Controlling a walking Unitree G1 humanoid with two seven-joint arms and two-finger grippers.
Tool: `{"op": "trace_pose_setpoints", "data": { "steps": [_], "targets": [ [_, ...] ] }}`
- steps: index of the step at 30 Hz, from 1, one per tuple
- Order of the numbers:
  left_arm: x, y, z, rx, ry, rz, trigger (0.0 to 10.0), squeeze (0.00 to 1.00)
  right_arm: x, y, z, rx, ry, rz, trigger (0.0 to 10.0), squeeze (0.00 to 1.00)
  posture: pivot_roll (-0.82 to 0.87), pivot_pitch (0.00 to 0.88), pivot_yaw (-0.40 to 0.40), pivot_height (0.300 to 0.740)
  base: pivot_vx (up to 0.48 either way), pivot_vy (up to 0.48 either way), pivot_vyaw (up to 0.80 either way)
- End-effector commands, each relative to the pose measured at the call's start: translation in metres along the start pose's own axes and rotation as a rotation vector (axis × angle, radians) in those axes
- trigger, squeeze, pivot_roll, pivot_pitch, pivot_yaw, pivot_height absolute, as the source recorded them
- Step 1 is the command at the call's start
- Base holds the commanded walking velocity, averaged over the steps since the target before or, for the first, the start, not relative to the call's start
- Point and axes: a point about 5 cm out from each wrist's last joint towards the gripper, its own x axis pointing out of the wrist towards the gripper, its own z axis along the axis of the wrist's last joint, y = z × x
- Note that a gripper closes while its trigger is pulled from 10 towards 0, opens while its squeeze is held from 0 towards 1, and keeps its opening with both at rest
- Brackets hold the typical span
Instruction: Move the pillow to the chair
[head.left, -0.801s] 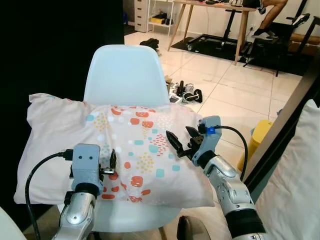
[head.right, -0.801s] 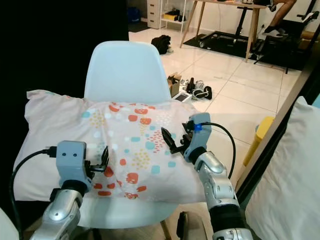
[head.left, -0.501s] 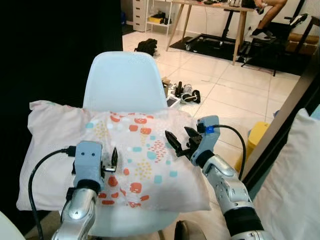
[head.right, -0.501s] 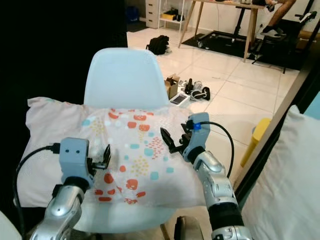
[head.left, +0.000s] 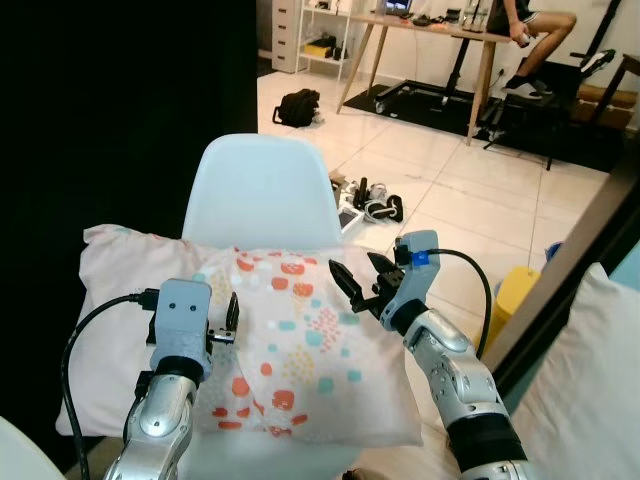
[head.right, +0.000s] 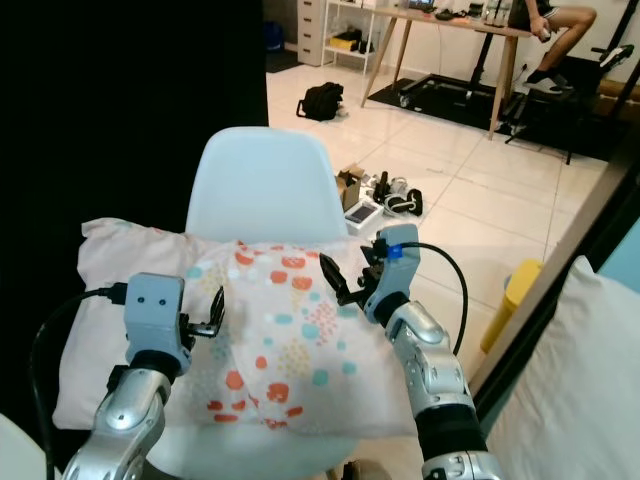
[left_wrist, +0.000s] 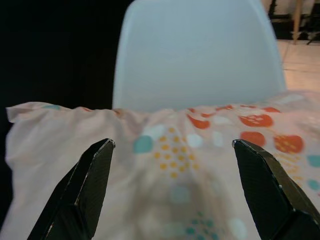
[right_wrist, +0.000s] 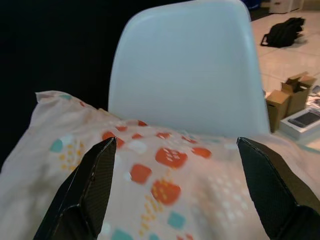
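Note:
A pale pink pillow (head.left: 300, 350) with orange, teal and yellow spots lies across the seat of a white shell chair (head.left: 262, 190) and overhangs it on both sides. My left gripper (head.left: 226, 322) hovers open just above the pillow's left half, with nothing between its fingers. Over the pillow's right half my right gripper (head.left: 360, 276) is open and holds nothing. In the left wrist view the left gripper (left_wrist: 172, 144) points across the pillow (left_wrist: 200, 165) at the chair back (left_wrist: 200, 50). The right gripper (right_wrist: 176, 141) in its wrist view faces the same chair back (right_wrist: 185, 70).
Dark wall fills the left. A slanted dark frame (head.left: 570, 260) and white bedding (head.left: 590, 400) stand close on the right, with a yellow bin (head.left: 512, 290) beyond. Shoes and boxes (head.left: 365, 195) and a black bag (head.left: 298, 105) lie on the tiled floor. A person sits by a desk (head.left: 440, 25).
The whole view has shifted, so the chair and pillow sit lower in the picture. Both grippers stay open over the pillow, which has not moved on the chair.

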Motion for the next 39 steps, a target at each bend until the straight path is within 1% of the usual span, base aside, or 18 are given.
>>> {"op": "trace_pose_setpoints", "data": {
  "steps": [1,4,10,12,14,16,18,21,25,39],
  "targets": [
    [0.0010,-0.0009,-0.0026,0.009,0.010,-0.004,10.0,0.00,0.0008,-0.0012,-0.0001,0.009,0.004,-0.002,10.0,0.00,-0.01,0.000,-0.108,0.670,0.000,0.000,0.00],
    [0.0009,-0.0010,-0.0028,0.011,0.013,-0.003,10.0,0.00,0.0009,-0.0016,0.0004,0.011,0.004,-0.004,10.0,0.00,-0.01,0.000,-0.108,0.690,0.000,0.000,0.00],
    [0.0010,-0.0013,-0.0030,0.012,0.015,-0.006,10.0,0.00,0.0010,-0.0016,0.0004,0.013,0.004,-0.005,10.0,0.00,-0.01,0.000,-0.108,0.705,0.000,0.000,0.00],
    [0.0004,-0.0020,-0.0024,0.015,0.015,-0.008,10.0,0.00,0.0008,-0.0017,0.0009,0.014,0.003,-0.006,10.0,0.00,-0.01,0.000,-0.106,0.720,0.000,0.000,0.00],
    [0.0004,-0.0020,-0.0024,0.015,0.015,-0.008,10.0,0.00,0.0008,-0.0017,0.0009,0.014,0.003,-0.006,10.0,0.00,-0.01,0.000,-0.106,0.720,0.000,0.000,0.00],
    [0.0003,-0.0032,-0.0017,0.022,0.021,-0.008,10.0,0.00,0.0012,-0.0022,0.0012,0.017,0.004,-0.009,10.0,0.00,-0.01,0.000,-0.107,0.735,0.000,0.000,0.00],
    [0.0003,-0.0034,-0.0017,0.024,0.023,-0.008,10.0,0.00,0.0013,-0.0024,0.0012,0.018,0.004,-0.009,10.0,0.00,-0.01,0.000,-0.107,0.740,0.000,0.000,0.00],
    [0.0004,-0.0038,-0.0020,0.033,0.030,-0.010,10.0,0.00,0.0012,-0.0025,0.0031,0.049,-0.015,-0.008,10.0,0.00,-0.01,0.000,-0.107,0.740,-0.394,0.000,0.00],
    [0.0005,-0.0035,-0.0027,0.039,0.034,-0.009,10.0,0.00,0.0003,-0.0026,0.0046,0.049,-0.028,-0.010,10.0,0.00,-0.01,0.000,-0.106,0.740,-0.418,0.000,0.00],
    [0.0006,-0.0043,-0.0060,0.050,0.051,-0.018,10.0,0.00,-0.0006,-0.0029,0.0025,0.061,-0.025,-0.015,10.0,0.00,-0.01,0.000,-0.103,0.740,-0.470,0.000,0.00]
  ]
}}
